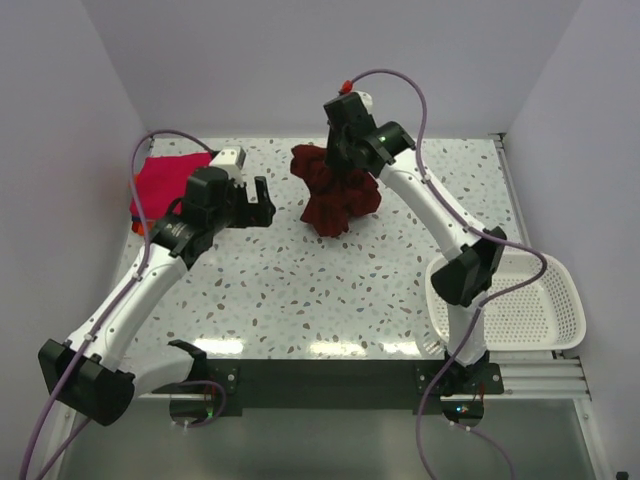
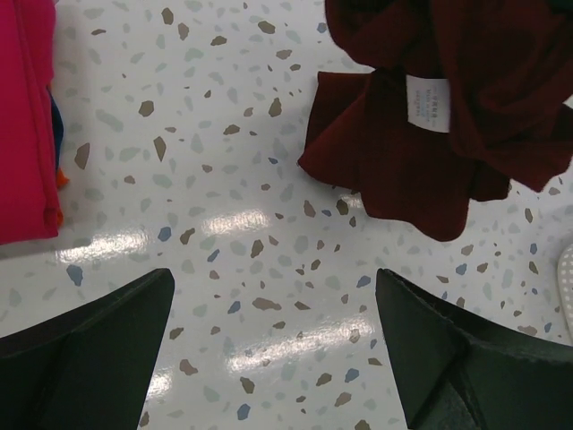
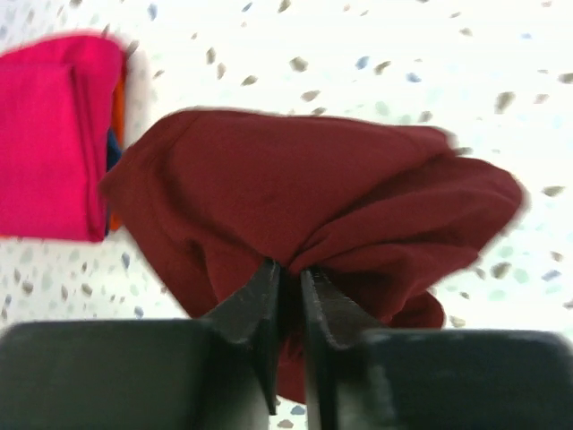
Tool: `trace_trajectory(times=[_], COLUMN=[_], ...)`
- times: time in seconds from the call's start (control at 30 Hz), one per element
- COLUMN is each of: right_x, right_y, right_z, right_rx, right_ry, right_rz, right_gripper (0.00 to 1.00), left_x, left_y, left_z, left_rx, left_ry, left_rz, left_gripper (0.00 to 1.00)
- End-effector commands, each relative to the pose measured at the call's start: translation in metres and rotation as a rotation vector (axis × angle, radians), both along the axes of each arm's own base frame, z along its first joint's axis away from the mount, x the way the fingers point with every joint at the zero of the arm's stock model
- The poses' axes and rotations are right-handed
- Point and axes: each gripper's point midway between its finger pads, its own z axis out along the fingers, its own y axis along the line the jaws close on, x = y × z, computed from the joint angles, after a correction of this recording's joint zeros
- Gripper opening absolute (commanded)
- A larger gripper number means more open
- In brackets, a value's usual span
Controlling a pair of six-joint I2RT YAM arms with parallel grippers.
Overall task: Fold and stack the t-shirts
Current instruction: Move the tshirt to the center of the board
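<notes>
Maroon t-shirt (image 1: 338, 195): bunched, not folded. It hangs from your right arm over the far middle of the bench (image 1: 300, 290). You cannot settle from these views whether its lowest folds touch the surface.
Right jaws: clenched on a pinch of maroon cloth at the top of the bundle. Your right wrist view shows the fabric gathered between the two tips.
Left jaws: released, spread wide, grasping nothing. They hover over bare bench just left of the maroon t-shirt, apart from it.
Care label (image 2: 428, 100): white, showing on the maroon cloth in your left wrist view.
Pink t-shirt (image 1: 165, 180): folded into a rectangle at the far left of the bench, well apart from the maroon one.
Orange t-shirt (image 3: 120, 98): only an edge shows, under the pink one.
Basket (image 1: 560, 300): white, slotted, at the near right corner, beside your right arm's base.
</notes>
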Motion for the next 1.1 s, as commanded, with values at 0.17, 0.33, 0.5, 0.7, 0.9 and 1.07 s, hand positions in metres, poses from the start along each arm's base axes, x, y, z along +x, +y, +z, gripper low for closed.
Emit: trace_trajectory(times=[0.17,0.33,0.5,0.7,0.9,1.07], right_x=[-0.017,-0.01,0.014,-0.005,-0.03,-0.044], right_y=[0.143,0.1,-0.02,-0.112,-0.142,-0.153], right_z=[-0.076,-0.094,-0.08,-0.08,-0.096,-0.1], right_rx=[0.287,0.221,0.277,0.141,0.161,0.144], right_ry=[0.282,0.276,0.284,0.299,0.358,0.393], right_rz=[0.534,0.41,0.093,-0.05,-0.093,-0.081], right_gripper=[0.73,0.83,0.83,0.83,0.83,0.83], left_x=[-0.003,0.0,-0.007,-0.018,-0.026,-0.013], left_y=[-0.016,-0.042,-0.105,-0.169,-0.206,-0.219], left_z=[0.013,-0.009,-0.043,-0.097,-0.138,-0.158], left_rx=[-0.091,-0.146,-0.152,-0.155,-0.068,-0.024], left_ry=[0.006,0.074,0.158,0.356,0.453,0.453], left_rz=[-0.051,-0.132,-0.258,-0.37,-0.433,-0.366], left_gripper=[1.0,0.99,0.98,0.9,0.88,0.83])
